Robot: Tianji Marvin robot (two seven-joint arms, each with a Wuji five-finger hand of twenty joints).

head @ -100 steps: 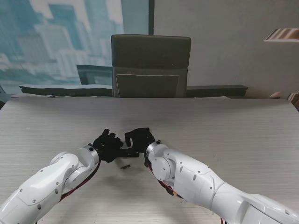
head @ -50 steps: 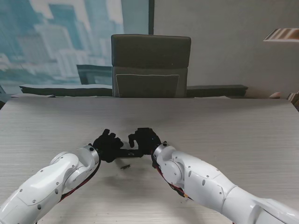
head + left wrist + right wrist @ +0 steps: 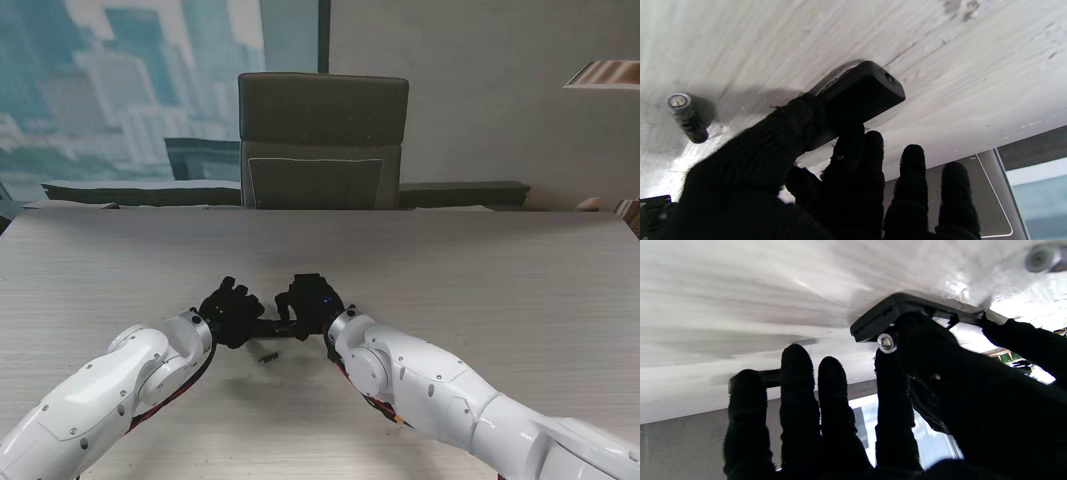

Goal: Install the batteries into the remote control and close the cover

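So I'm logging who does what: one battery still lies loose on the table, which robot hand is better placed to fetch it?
Probably the left. The right robot hand pinches a battery at the remote; the left robot hand only steadies the remote, and the loose battery lies just nearer to me than it.

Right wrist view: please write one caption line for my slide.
Right hand presses a battery into the remote lying on the table.

text: none legible | labels: none | numbers: none
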